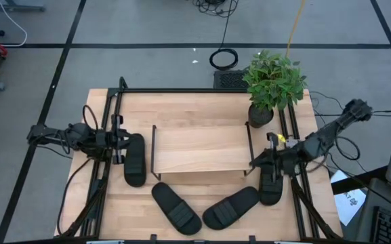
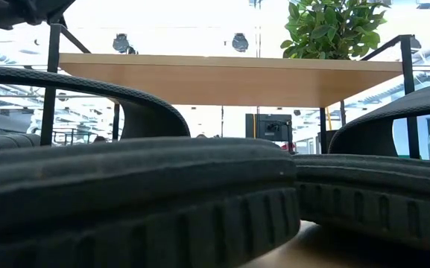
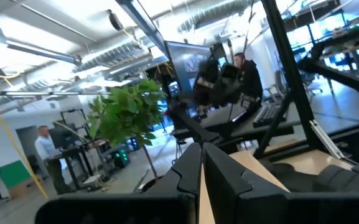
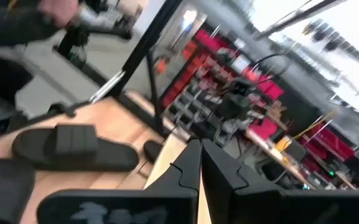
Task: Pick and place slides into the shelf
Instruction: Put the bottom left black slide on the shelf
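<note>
The shelf (image 1: 198,148) sits mid-table, a light wood board on thin black wire legs, long side running left to right in the overhead shot. From table height you only see its underside and legs past the sandals.

All four slides are matte black ovals with a wide ribbed strap, all on the tabletop outside the shelf. The left slide (image 1: 135,159) lies just off the shelf's left end, long axis front to back. The right slide (image 1: 271,183) does the same off the right end. The other two are in front of the shelf: the front-left slide (image 1: 175,207) runs diagonally, its far end angled toward the left, and the front-right slide (image 1: 230,207) angles the opposite way, so their near ends almost meet in a V.

The left gripper (image 1: 118,144) is beside the left slide's far end; its wrist view shows the fingers pressed together with nothing between them. The right gripper (image 1: 274,161) is over the right slide's far end, fingers likewise closed and empty.
</note>
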Tool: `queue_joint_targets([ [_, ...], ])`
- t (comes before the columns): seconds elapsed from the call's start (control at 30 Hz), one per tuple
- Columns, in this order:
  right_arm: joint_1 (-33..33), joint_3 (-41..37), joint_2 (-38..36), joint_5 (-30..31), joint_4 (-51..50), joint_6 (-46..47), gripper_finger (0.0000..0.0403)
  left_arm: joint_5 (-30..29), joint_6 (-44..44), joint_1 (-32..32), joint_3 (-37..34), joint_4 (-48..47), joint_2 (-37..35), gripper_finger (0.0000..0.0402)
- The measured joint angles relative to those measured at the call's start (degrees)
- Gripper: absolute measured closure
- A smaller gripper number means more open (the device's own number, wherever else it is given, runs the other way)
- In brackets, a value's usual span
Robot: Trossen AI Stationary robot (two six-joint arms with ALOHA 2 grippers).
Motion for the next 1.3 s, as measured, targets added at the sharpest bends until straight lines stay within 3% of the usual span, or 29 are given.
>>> queue_joint_targets([
  [0.4, 13.40, 28.10, 30.86, 25.27, -5.06, 1.15, 0.0398, -2.60, 1.52, -2.16, 3.49, 1.15, 7.48, 0.0376],
  [0.63, 16.50, 34.08, 43.21, 26.65, -5.68, 7.93, 0.0395, -3.40, -0.27, -3.53, 3.49, -2.04, 7.52, 0.0376],
  [0.83, 15.16, 34.13, 50.59, 28.77, -2.57, 12.94, 0.0343, -3.38, 0.37, -3.63, 3.47, 0.23, 7.50, 0.0376],
  [1.1, 8.01, 34.15, 63.54, 29.69, 11.62, 1.47, 0.0262, -3.38, 4.65, -3.59, 3.47, 3.65, 7.50, 0.0376],
  [1.3, 4.79, 34.15, 66.88, 29.71, 16.78, 0.75, 0.0214, -3.40, 4.73, -3.59, 3.47, 4.12, 7.50, 0.0376],
])
